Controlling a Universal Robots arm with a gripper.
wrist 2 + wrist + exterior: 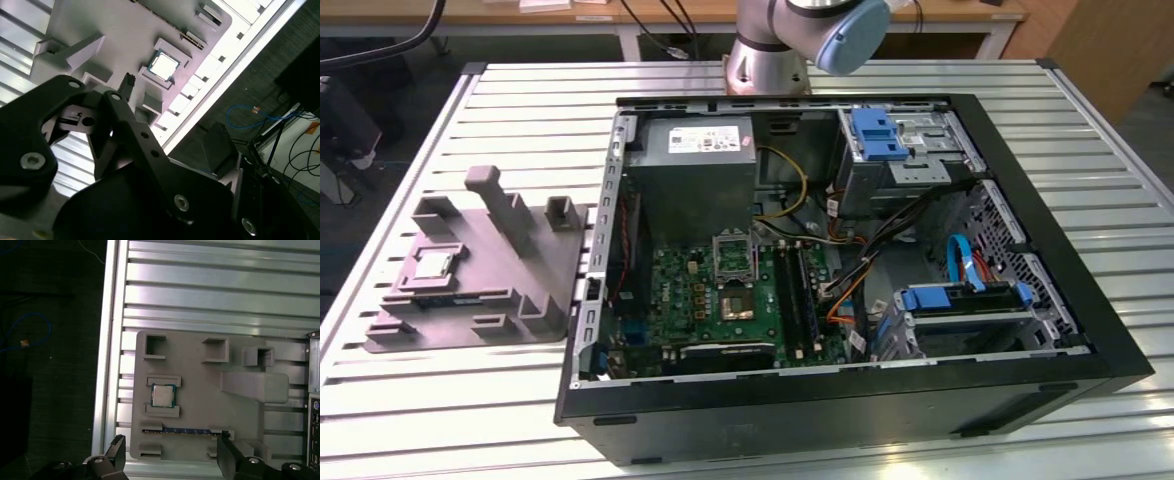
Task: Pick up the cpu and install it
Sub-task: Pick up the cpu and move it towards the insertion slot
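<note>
The cpu [163, 395] is a small silvery square chip lying flat in a raised pocket of the grey plastic fixture [200, 385]. The exterior view shows the cpu [430, 265] on that fixture [520, 270], on the table at that view's left. In the second wrist view the cpu [163, 65] is bright, beyond the gripper's dark body. My gripper [171, 450] hangs well above the fixture, open, its two fingers [118, 450] spread wide with nothing between them. It is off to one side of the cpu, not touching it.
An open computer case [854, 400] fills the table's middle, with a green motherboard [707, 300] and a silver socket frame [734, 252] inside. A memory stick [185, 431] lies along the fixture's edge. The table's edge [107, 340] runs close to the fixture.
</note>
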